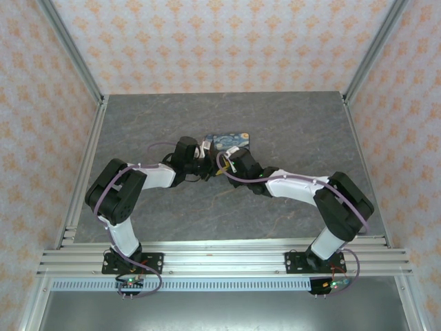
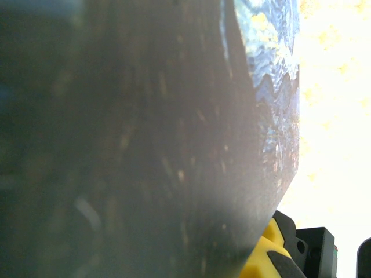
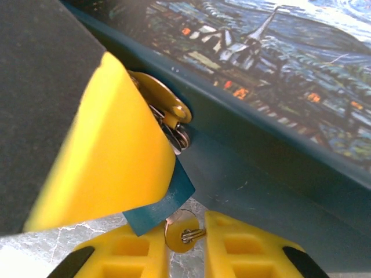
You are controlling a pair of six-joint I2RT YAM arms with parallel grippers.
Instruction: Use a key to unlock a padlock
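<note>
The left arm [image 1: 124, 193] and the right arm [image 1: 331, 200] were bent like elbows. They stretched in from the near edge, and their tips were side by side in the middle, so both could work on one small spot. That spot was the near side of the box [image 1: 231, 141], a flat blue box with a night-sky painting on top. The box lay a bit past the middle of the table. The lock hung on its near side, so the arms had to be low and close.

The left gripper [image 1: 202, 168] had its jaws together. Its big yellow finger [image 3: 110, 156] covered most of the padlock [image 3: 161, 204]. It seemed to pinch the padlock, likely to stop it from swinging. A small blue corner of the padlock poked out, just under a brass tab [image 3: 159, 101] on the box.

The right gripper [image 3: 186, 255] sat nearer. Its jaws stood close, one on each side of the key [image 3: 182, 231]. I could not tell if they squeezed it. The key's round head was right by the padlock's end, so the step looked like getting the key in. The keyhole was hidden.

The table [image 1: 138, 124] was flat and grey like stone. The walls [image 1: 220, 41] had pale paper with orange flowers.
</note>
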